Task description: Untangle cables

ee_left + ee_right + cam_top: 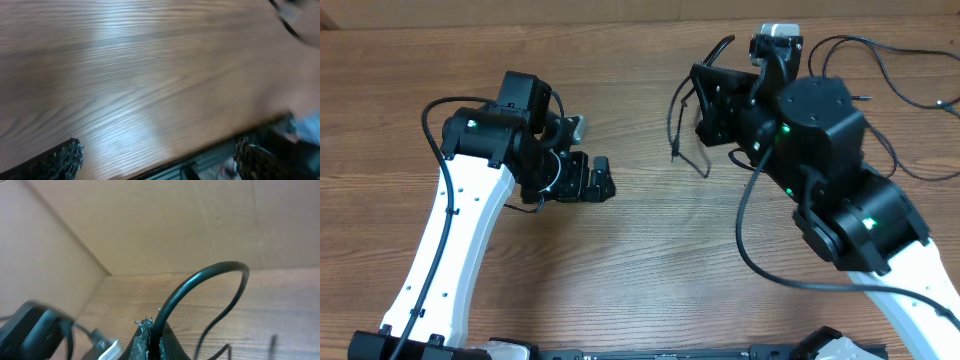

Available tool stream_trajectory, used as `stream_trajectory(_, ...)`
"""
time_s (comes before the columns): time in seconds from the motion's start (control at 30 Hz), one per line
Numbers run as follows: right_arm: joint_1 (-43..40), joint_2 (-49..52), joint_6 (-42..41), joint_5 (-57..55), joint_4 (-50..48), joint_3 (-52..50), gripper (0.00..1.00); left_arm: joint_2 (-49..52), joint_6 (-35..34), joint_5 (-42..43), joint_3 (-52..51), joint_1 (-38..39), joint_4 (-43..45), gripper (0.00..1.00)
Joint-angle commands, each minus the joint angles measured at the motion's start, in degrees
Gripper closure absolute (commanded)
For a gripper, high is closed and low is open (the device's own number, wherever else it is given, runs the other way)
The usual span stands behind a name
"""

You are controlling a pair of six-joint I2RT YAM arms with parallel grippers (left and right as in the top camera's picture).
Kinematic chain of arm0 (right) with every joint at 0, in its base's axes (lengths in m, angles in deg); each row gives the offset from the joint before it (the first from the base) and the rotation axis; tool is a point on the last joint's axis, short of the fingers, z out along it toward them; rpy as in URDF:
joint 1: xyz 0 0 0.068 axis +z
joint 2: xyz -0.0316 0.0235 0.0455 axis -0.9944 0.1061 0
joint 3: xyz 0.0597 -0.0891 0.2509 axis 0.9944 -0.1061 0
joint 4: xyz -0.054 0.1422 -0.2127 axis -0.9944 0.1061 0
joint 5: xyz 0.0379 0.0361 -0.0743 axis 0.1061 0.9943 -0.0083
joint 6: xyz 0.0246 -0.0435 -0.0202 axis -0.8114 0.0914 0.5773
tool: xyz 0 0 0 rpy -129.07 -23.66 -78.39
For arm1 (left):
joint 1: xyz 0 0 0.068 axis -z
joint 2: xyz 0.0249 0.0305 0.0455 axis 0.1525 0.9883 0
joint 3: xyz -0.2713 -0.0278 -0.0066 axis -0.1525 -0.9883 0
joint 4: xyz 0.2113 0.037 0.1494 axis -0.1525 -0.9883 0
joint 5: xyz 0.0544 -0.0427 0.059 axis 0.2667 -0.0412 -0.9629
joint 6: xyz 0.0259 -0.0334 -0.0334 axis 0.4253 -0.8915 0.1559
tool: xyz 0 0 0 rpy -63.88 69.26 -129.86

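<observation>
Here I've got a wood-grain table [640,250] with soft glare, and plain tan walls [175,220] behind it.

Overhead looks straight down at the table [640,250]; only my right wrist view looks across it, toward the wall [175,225].

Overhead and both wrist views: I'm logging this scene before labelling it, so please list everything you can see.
held cable: one, thin black, pinched in the right gripper, looping off it at the table's upper middle
loose cables: strands too overlapped to count, thin black, table's far right
table: one, brown wood grain, under everything
white object: one, bottom edge at right, cut off, unidentifiable
left arm: one, white and black, from bottom left
right arm: one, white and black, from bottom right
left gripper: one, black, open, over bare table
right gripper: one, black, shut on the held cable
</observation>
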Motion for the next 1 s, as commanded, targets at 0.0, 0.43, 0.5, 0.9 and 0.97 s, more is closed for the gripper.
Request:
stream_trajectory(0.0,-0.28,0.55,-7.96,-3.56,-1.01,1.03,0.96,0.2,9.88,9.38,1.05,1.51,0.2,0.0)
stream_trajectory(0.43,-0.28,1.4,-20.28,0.85,-3.06,1.03,0.96,0.2,11.3,9.07,1.05,11.74,7.41,0.0)
stream_trajectory(0.5,-0.28,1.38,-23.19,1.97,-3.5,1.03,0.96,0.2,10.12,9.05,1.05,12.55,9.4,0.0)
stream_trajectory(0.9,-0.28,1.38,-25.66,5.6,-7.08,1.03,0.96,0.72,3.8,2.67,1.05,13.51,17.11,0.02)
stream_trajectory(0.97,-0.28,1.38,-25.66,6.01,-7.08,1.03,0.96,0.94,1.92,1.64,1.05,13.53,18.62,0.02)
